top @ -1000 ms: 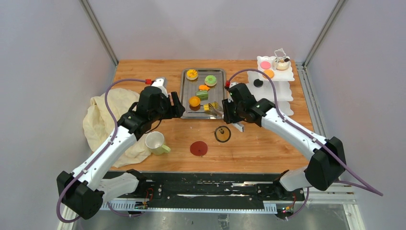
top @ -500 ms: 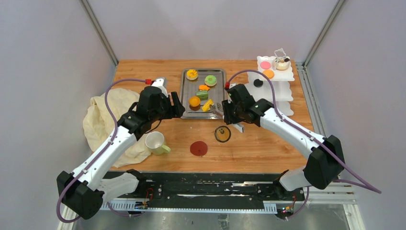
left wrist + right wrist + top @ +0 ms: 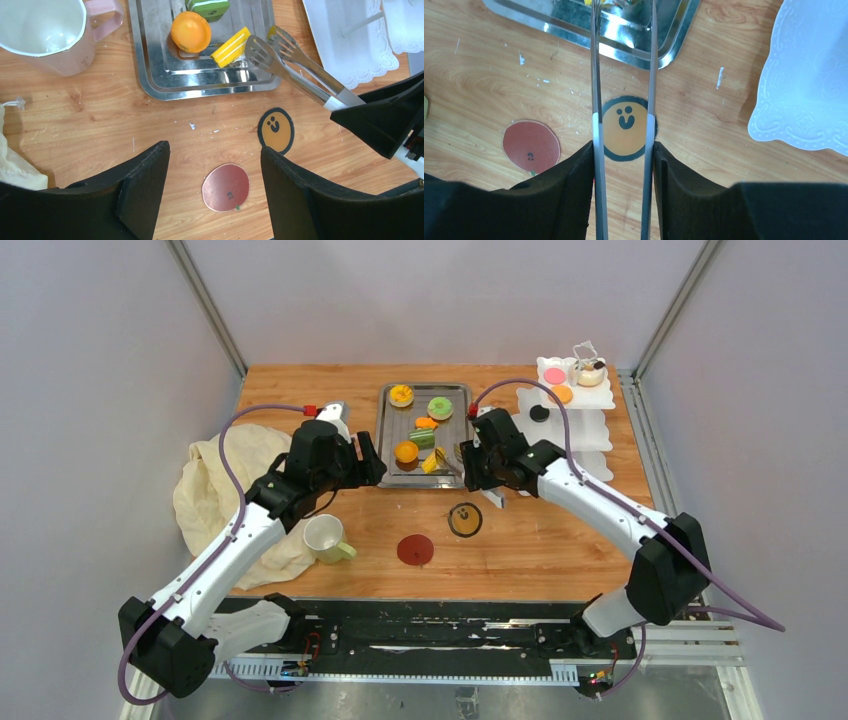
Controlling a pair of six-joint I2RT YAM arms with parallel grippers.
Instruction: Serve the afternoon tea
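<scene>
Right end effector [image 3: 623, 150] clamps tongs [image 3: 300, 81], tips seemingly over tray [image 3: 664, 30] near edge; left end effector [image 3: 215, 155] released, empty.

Tongs [image 3: 596, 75] tipless at top edge; mug [image 3: 42, 30] half off-frame

**A:** What do we have under our left gripper [image 3: 215, 200]?

**B:** Its two black fingers [image 3: 142, 192] stand wide apart, and between them we see only the wooden table [image 3: 100, 125] and a red coaster [image 3: 226, 187]. An orange coaster [image 3: 276, 130] with a smiling face lies up and to the right of that.

**A:** And farther out?

**B:** A steel tray [image 3: 150, 75] holds an orange tart [image 3: 190, 31], a yellow piece [image 3: 230, 46] and a green piece [image 3: 209, 7]. The tongs [image 3: 295, 67] reach in from the right gripper [image 3: 372, 120], tips slightly apart, just beside the yellow piece. We have a pale pink mug [image 3: 45, 30] left of the tray and a white stand [image 3: 350, 50] at the far right
</scene>
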